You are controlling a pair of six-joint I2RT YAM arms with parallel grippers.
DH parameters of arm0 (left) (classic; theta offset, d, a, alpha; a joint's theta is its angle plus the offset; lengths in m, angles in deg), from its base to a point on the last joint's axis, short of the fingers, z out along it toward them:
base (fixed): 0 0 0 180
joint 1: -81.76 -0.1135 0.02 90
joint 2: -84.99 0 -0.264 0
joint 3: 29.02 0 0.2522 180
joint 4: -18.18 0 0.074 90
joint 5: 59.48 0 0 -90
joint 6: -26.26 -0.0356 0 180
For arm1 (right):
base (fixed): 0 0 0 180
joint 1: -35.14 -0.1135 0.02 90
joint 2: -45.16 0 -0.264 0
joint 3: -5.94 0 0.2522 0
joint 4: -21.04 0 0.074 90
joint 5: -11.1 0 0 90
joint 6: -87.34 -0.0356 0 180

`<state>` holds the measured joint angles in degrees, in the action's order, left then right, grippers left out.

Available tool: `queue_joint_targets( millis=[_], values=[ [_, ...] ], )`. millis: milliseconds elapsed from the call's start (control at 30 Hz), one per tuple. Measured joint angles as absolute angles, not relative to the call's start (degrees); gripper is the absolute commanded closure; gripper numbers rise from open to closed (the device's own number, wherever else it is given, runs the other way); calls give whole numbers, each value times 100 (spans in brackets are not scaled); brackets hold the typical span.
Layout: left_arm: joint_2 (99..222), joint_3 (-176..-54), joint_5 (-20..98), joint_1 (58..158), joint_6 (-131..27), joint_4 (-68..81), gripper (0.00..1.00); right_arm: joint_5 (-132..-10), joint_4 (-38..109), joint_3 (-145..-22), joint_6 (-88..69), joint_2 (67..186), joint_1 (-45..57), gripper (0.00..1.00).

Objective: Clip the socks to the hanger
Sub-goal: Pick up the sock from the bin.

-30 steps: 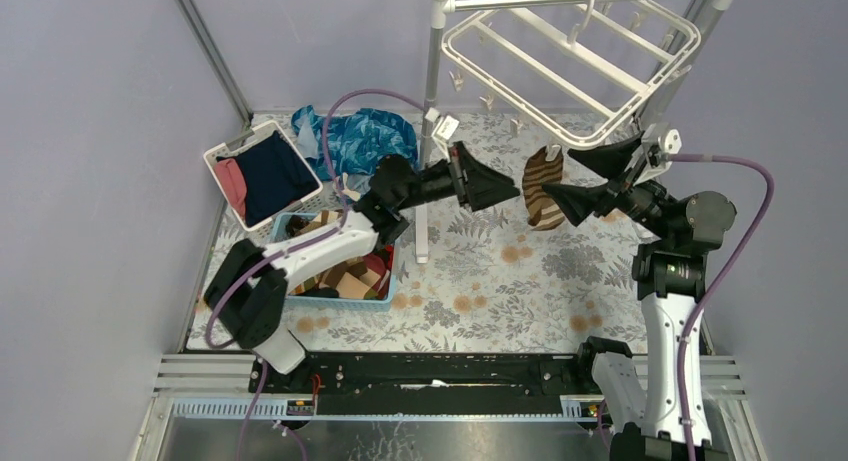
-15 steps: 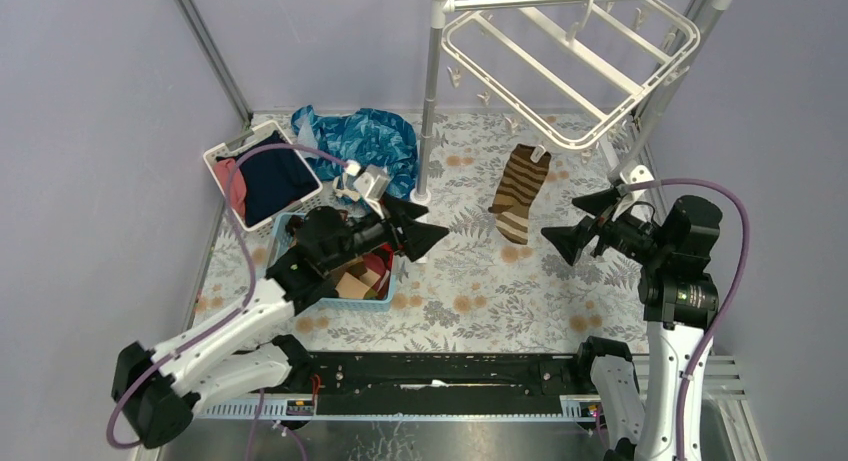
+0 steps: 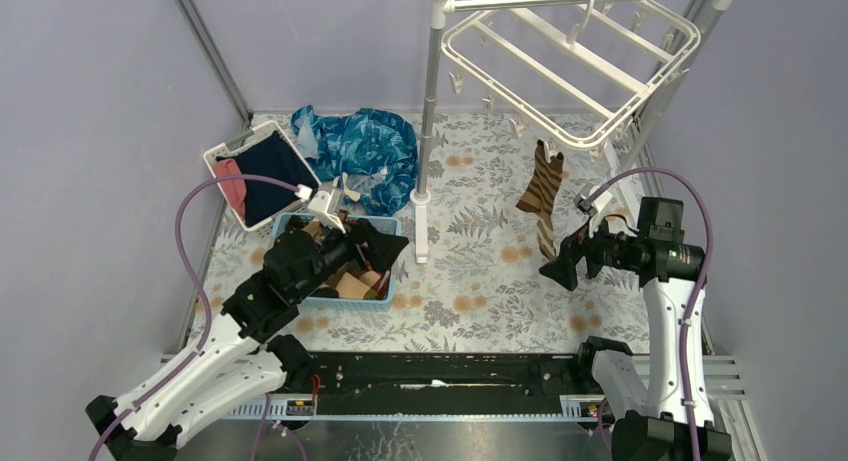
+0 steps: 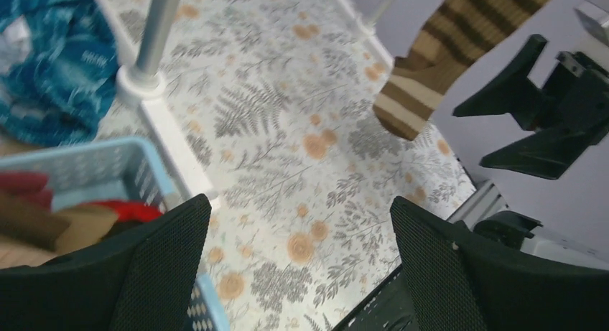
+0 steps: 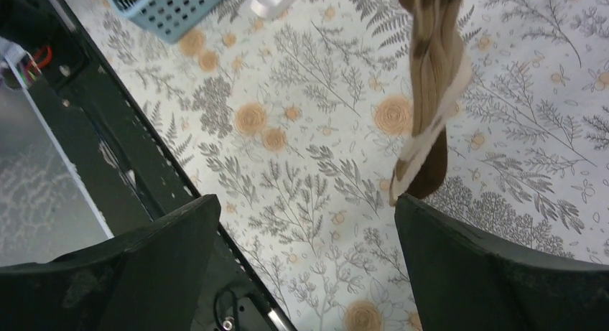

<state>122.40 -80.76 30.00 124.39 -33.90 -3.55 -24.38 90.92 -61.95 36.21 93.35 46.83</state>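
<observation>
Socks point(image 3: 350, 279) in brown and tan lie heaped in a light blue basket point(image 3: 340, 299) on the left of the floral table point(image 3: 480, 281). One dark-striped sock point(image 3: 543, 186) hangs well apart from them, dangling by its top from the near rim of the white hanger point(image 3: 585, 141). The clip that grips it is too small to make out.

The left gripper point(image 3: 375, 246) hovers over the basket with its jaws spread wide and nothing between them. Its wrist view looks across the table to the striped sock's toe end point(image 4: 424, 72).

The right gripper point(image 3: 566, 261) sits low, just right of the hanging sock's toe, also spread wide and empty. In its wrist view the sock point(image 5: 431, 80) hangs free above the table, near the right-hand finger point(image 5: 495, 273) but not touching it.
</observation>
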Motion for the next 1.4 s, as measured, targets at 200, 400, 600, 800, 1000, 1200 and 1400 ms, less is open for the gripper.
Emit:
queue_joint_targets(
  millis=[200,400,600,800,1000,1200,1400],
  values=[
    [11751,-7936,2229,12439,-2990,-1288,7,-2538,8955,-5730,4021,9048,4683,0],
    [11399,-7652,1606,12437,-2612,-1738,8,-2459,8635,-5306,4062,8834,4683,0],
    [11453,-7617,1096,12437,-2260,-2023,16,-2494,8450,-5223,4132,8799,4676,0],
    [11768,-7652,565,12437,-1938,-2399,38,-2553,8377,-5177,4132,8764,4676,0],
    [12540,-7945,316,12437,-1801,-2700,58,-2580,8373,-5166,4137,8731,4676,0],
    [13785,-8647,-278,12439,-1412,-3299,62,-2586,8375,-5166,4163,8854,4676,0],
    [14107,-9007,-742,12466,-931,-4088,59,-2593,8375,-5166,4178,8998,4676,0]
  ],
)
